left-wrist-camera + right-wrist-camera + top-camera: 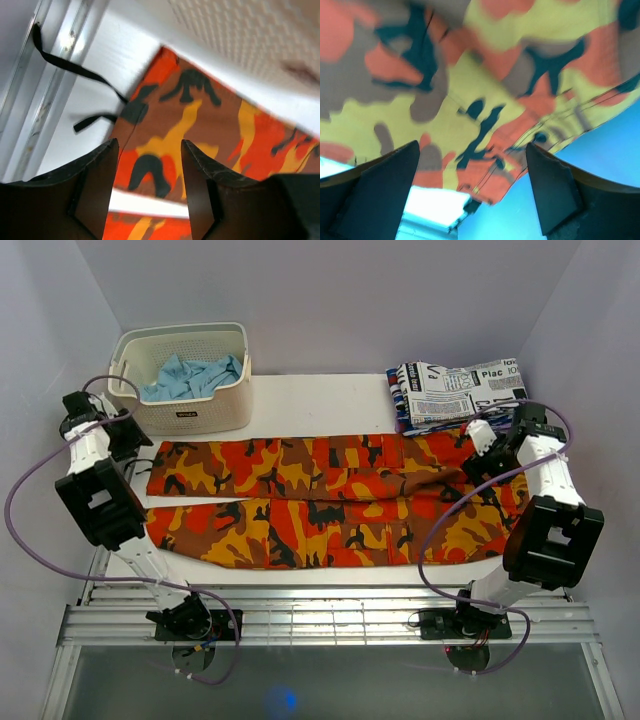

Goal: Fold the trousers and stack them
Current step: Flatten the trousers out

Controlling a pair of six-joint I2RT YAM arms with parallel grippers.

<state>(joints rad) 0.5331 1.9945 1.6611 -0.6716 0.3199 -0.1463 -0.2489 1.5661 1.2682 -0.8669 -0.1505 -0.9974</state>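
The trousers [330,505] lay flat across the bench [320,400], stretched almost from its left edge to its right edge. The two legs ran side by side, hems to the left and waist to the right. A thin strip of bare bench showed between the legs toward the left, and the nearer leg lay close along the near edge. In the left wrist view the far leg's hem corner had a black cord [75,70] trailing off it onto bare bench.

The left fingers [95,175] were parted over that hem, with cloth showing in the gap and nothing gripped. The right fingers [550,185] stood spread wide over the waist end, also gripping nothing, though that view was blurred.

A basket [190,405] sat at the far left corner, just beyond the far leg, with a blue cloth [190,375] in it. A folded printed garment [460,390] lay at the far right corner, near the waist. Between basket and garment the far edge showed open bench.
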